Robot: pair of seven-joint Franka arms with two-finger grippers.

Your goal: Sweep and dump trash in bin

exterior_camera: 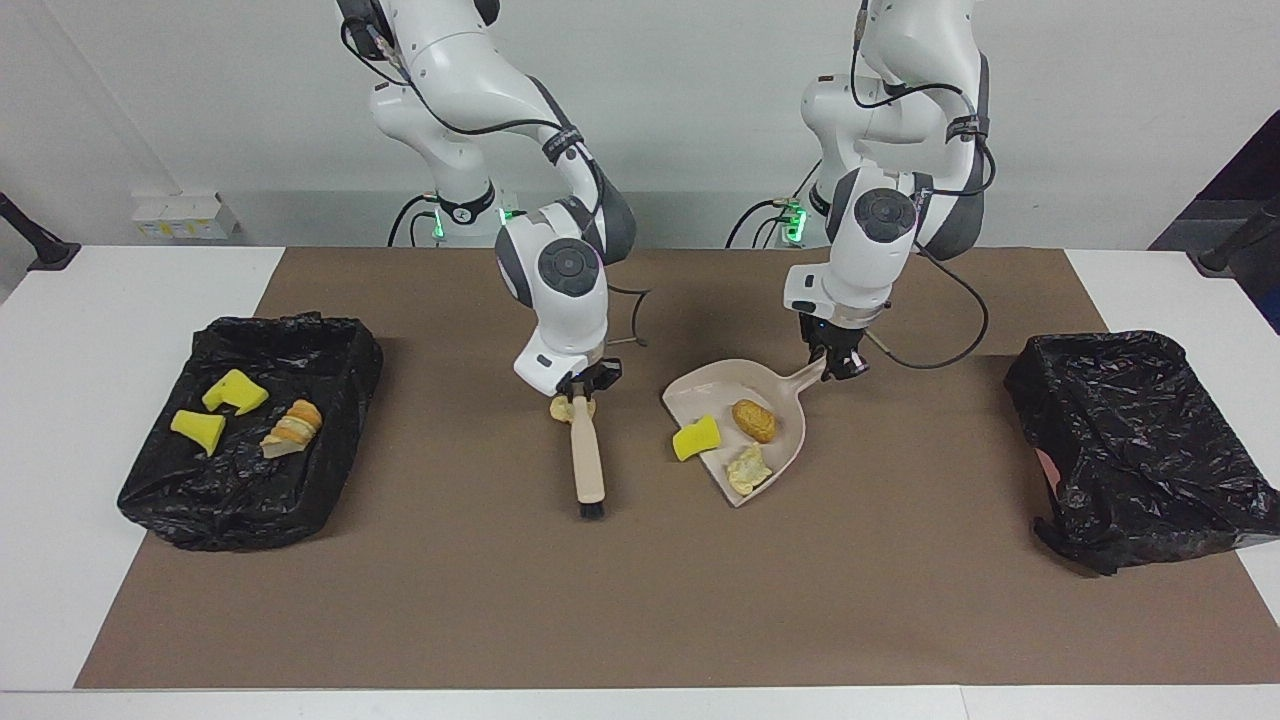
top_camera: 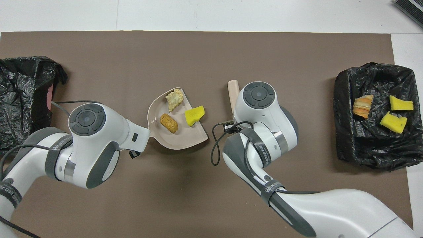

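From above, the big white right arm [top_camera: 261, 112] hides most of the long beige brush [top_camera: 233, 92] and its gripper — only the brush tip peeks out. The pale crumbly bread scrap [exterior_camera: 560, 408] sits half hidden by the brush handle. The crinkly black bag bin [top_camera: 23, 96] is cut off by the picture's edge.

The dustpan [exterior_camera: 780, 385] looks like smooth beige plastic with a dull sheen, and the brush [exterior_camera: 587, 462] has a matching smooth handle ending in dark bristles. Both bins wear crinkled black plastic bags [exterior_camera: 1130, 440] – glossy, catching the light in creases. The mat [exterior_camera: 640, 590] is matt brown, paper-like or felt-like, on a smooth white tabletop [exterior_camera: 120, 300]. The sponge pieces [exterior_camera: 697, 437] look porous and matt; the bread-like chunks [exterior_camera: 753, 420] rough and crusty – the arm shells [top_camera: 261, 109] are glossy white plastic
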